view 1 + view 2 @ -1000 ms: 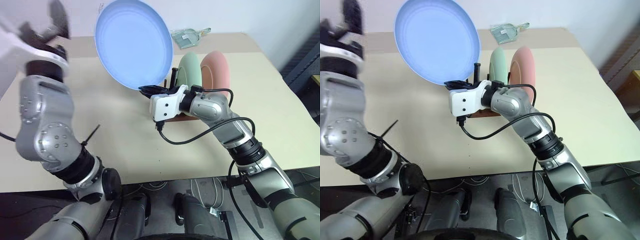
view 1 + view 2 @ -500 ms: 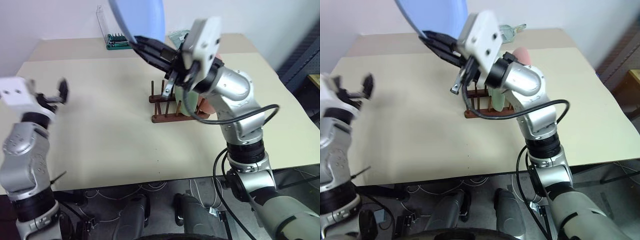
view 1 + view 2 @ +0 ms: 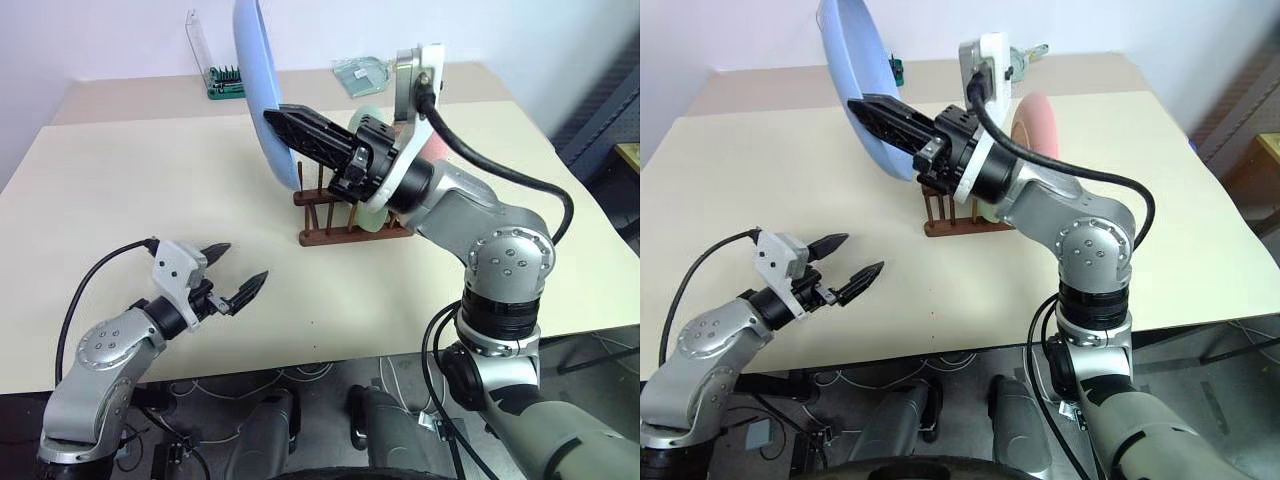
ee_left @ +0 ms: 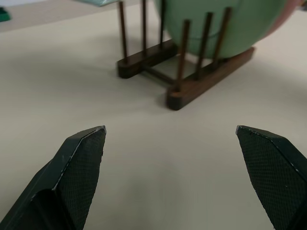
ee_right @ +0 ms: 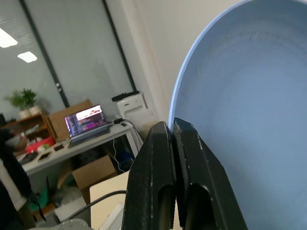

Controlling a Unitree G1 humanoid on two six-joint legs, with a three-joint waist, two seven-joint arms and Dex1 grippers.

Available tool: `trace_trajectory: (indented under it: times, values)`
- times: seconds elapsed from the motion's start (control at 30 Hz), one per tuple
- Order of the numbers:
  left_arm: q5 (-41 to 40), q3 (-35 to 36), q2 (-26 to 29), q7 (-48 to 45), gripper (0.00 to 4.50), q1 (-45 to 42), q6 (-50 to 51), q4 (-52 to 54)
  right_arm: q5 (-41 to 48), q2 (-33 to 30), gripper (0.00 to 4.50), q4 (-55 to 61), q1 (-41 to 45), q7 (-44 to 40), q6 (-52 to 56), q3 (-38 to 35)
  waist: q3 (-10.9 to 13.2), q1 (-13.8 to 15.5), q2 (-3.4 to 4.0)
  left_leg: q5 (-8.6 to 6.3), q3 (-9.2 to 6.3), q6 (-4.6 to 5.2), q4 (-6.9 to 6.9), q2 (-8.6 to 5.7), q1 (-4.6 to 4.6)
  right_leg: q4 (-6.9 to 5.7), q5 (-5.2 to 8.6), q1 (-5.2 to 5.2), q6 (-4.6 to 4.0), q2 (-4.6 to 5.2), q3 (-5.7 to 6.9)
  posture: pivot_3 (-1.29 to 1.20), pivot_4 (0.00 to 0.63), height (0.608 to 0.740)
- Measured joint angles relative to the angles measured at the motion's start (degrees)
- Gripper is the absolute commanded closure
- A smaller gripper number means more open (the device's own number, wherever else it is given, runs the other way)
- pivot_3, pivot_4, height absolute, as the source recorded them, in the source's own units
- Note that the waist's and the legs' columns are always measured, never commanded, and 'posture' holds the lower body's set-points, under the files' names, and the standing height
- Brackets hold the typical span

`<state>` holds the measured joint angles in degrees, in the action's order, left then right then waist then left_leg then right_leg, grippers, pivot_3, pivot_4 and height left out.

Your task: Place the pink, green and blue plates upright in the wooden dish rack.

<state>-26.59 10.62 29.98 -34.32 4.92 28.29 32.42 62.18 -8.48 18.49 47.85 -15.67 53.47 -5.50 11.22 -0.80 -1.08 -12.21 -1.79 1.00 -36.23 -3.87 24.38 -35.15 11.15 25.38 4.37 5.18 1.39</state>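
Upper centre of the head views, the right gripper (image 3: 283,122) has its two black fingers pressed together on the rim of the blue plate (image 3: 258,80), pinching it edge-on & nearly upright, up off the table (image 3: 150,190). From the right wrist cam the fingers (image 5: 158,167) clamp the rim, w/ the plate's hollow face spreading off to the right of that frame; an office w/ a laptop shows behind.

Just below & right of the plate, mid-frame, sits the wooden dish rack (image 3: 330,232) on the table. The green plate (image 4: 216,24) stands upright between the pegs toward the rack's right end, and the pink plate (image 3: 1040,122) stands right behind it, further right. Pegs at the rack's left end stand bare, w/ the blue plate's lower edge hanging above them, not touching.

Lower left of the frame, the left gripper (image 3: 237,272) sits low above the table, fingers spread wide w/ nothing between them, pointing toward the rack but well apart from it. Left wrist cam: both fingertips (image 4: 86,148) at the bottom corners, rack straight ahead.

Far edge of the table, upper left: green-based bit set (image 3: 226,82) w/ clear lid up. Upper centre-right, behind the arm: a clear packet (image 3: 360,72).
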Motion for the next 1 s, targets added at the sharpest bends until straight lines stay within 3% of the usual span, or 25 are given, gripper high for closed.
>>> trace_trajectory:
  times: [0.33, 0.73, 0.83, 1.0]
  values:
    - [-1.5, -1.0, 1.0, -0.4, 0.03, -0.1, 0.7, 1.6, 6.9, 0.7, 4.50, -13.9, 2.5, 12.5, 3.4, -6.7, 0.0, 0.0, 0.02, 0.04, 0.02, 0.06, 0.01, 0.04, 0.01, 0.02, 0.00, 0.00, 0.00, -0.06, 0.02, 0.00, 0.150, 0.735]
    - [-1.5, -2.6, 0.9, -0.1, 0.03, -0.9, 1.0, 1.6, 11.9, 0.8, 4.50, -15.4, 2.5, 18.2, 5.5, -7.4, 0.0, 0.0, 0.02, 0.04, 0.04, 0.07, 0.00, 0.12, 0.01, 0.04, 0.00, -0.02, 0.01, -0.14, 0.06, 0.00, 0.150, 0.735]
    - [-1.5, -3.1, 0.9, 0.6, 0.00, -1.7, 1.5, 1.7, 12.6, 0.7, 3.57, -15.4, 2.5, 18.9, 5.7, -7.4, 0.0, 0.0, 0.02, 0.04, 0.04, 0.08, -0.01, 0.13, 0.01, 0.04, 0.00, -0.03, 0.01, -0.15, 0.07, 0.00, 0.150, 0.735]
    - [-1.7, -3.1, 0.9, 1.8, 0.00, -3.4, 2.8, 2.5, 12.9, 0.5, 1.14, -15.4, 2.5, 19.4, 5.7, -7.3, 0.0, 0.0, 0.02, 0.04, 0.05, 0.08, 0.00, 0.14, 0.01, 0.05, 0.00, -0.03, 0.02, -0.17, 0.12, 0.00, 0.150, 0.735]
